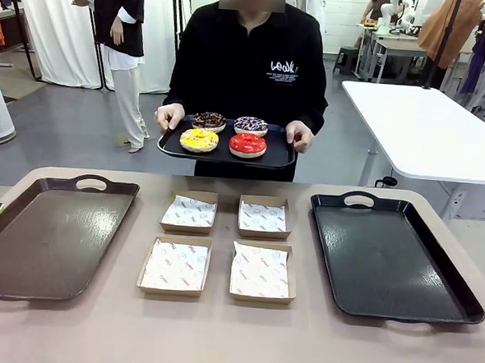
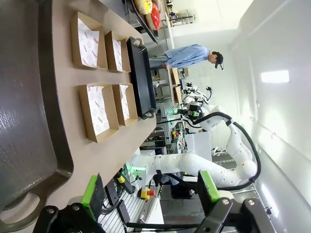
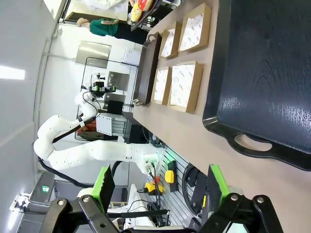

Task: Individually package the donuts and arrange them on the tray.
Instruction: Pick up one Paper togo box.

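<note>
Far side of the table: a person in a black sweatshirt holds a small black serving tray (image 1: 172,149) level above the table's far edge, one hand (image 1: 170,115) at one end and the other hand (image 1: 300,136) at the opposite end.
Donuts: all four sit on that held tray in two rows. The yellow iced ring donut (image 1: 199,139) and the glossy red iced ring donut (image 1: 248,145) are in the row nearer the robot. The dark chocolate ring donut (image 1: 209,121) and the dark ring donut with purple-white sprinkles (image 1: 251,125) are behind them.
Boxes: four shallow brown cardboard boxes (image 1: 189,212) lined with printed white paper stand in a two-by-two block at the middle of the beige table (image 1: 233,341).
Large trays: a wide dark brown plastic tray (image 1: 49,240) lies flat on the robot's left of the boxes. A glossy black plastic tray (image 1: 386,260) of the same shape lies on their right.
Left arm: the left gripper (image 2: 150,190) hangs near a handle end of the brown tray, jaws spread wide, green pads well apart, gripping nothing.
Right arm: the right gripper (image 3: 160,183) hangs near a handle of the black tray, jaws equally wide, gripping nothing.
</note>
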Tool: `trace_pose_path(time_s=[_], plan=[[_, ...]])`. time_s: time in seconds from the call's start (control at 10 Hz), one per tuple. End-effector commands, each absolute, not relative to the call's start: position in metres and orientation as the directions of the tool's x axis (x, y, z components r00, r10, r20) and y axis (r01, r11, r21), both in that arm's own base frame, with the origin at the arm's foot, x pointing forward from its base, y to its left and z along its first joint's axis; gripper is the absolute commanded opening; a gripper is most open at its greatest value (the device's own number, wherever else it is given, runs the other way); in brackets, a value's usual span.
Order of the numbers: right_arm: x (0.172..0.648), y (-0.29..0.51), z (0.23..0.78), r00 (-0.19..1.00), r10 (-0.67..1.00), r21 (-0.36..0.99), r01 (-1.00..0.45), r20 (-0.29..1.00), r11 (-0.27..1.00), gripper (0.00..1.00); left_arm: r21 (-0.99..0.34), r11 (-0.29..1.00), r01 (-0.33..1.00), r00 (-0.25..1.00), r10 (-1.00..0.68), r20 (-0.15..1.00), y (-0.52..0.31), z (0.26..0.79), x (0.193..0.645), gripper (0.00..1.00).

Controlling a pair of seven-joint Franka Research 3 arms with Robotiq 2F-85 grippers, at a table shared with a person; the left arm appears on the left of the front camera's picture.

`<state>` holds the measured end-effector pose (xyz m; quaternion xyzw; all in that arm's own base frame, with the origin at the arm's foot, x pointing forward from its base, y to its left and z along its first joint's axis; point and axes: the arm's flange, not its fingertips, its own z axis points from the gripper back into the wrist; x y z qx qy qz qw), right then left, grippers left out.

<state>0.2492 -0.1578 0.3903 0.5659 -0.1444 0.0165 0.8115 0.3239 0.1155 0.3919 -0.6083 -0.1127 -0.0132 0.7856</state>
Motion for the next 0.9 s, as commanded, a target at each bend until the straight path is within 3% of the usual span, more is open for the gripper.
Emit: trace_pose_path(time_s=[0.0, 0.8], plan=[[0.25, -0.1578, 0.39, 0.955, -0.135, 0.915, -0.205, 0.265, 0.348, 1.0, -0.956, 0.245, 0.162, 0.973, 0.123, 0.197, 0.1164, 0.3926, 0.3236, 1.0], [0.25, -0.1578, 0.39, 0.955, -0.135, 0.915, -0.205, 0.265, 0.348, 1.0, -0.956, 0.245, 0.162, 0.973, 0.123, 0.197, 0.1164, 0.3926, 0.3236, 1.0]])
